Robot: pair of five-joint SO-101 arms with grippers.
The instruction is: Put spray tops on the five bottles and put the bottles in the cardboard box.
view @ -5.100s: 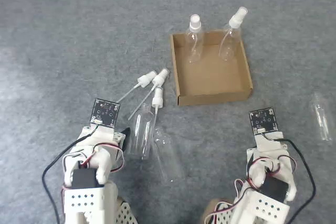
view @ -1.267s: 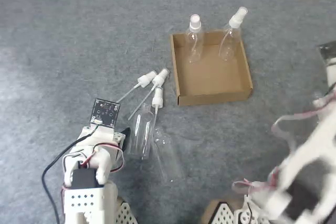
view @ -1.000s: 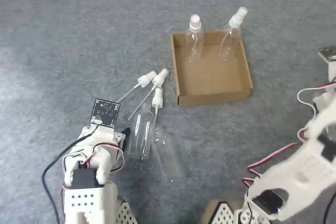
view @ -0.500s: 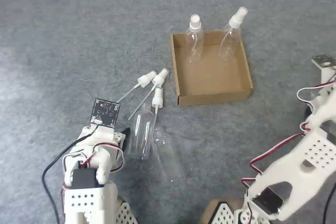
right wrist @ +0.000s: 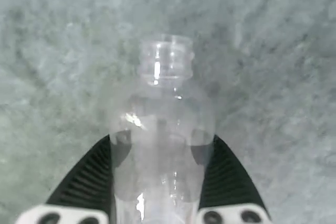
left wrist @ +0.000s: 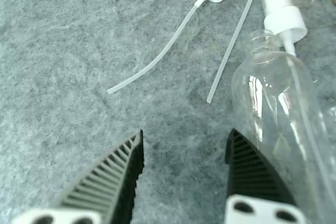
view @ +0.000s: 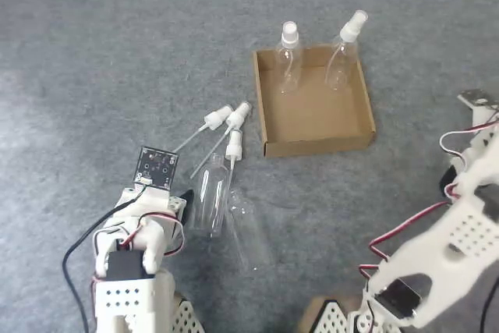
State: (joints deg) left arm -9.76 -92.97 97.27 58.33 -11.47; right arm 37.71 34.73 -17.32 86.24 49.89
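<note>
1. Bottle on my right side first: my right claw [right wrist: 161, 141] sat low over an open-necked bottle [right wrist: 164, 103] that lay on its side on the grey carpet [view: 93, 76].
2. That claw was closed on it, one finger on each side of the bottle's body and both right against its clear walls. The bottle lay flat on the carpet, neck pointing away from my wrist.
3. From the high view my right arm [view: 460, 232] stretched out to the right of the cardboard box [view: 318, 147], well apart from it.
4. My left claw [left wrist: 185, 135] was spread, with nothing between its fingers but carpet.
5. Just beside my left claw lay a second clear bottle [left wrist: 278, 108], on its side. A spray top [left wrist: 283, 14] lay right at its mouth, not seated on the neck. Its thin tube ran along the bottle's length, and I could not tell whether inside or beneath.
6. A third clear bottle [view: 249, 232] lay next to that one, touching or nearly so, on the side nearer the box.
7. Two loose spray tops [view: 218, 117] [view: 242, 113] lay on the carpet beyond those bottles, side by side, with their tubes trailing back toward my left arm.
8. In the box, two capped bottles [view: 289, 60] [view: 343, 56] stood against the far wall. One was upright, and the other leaned toward the far right corner.
</note>
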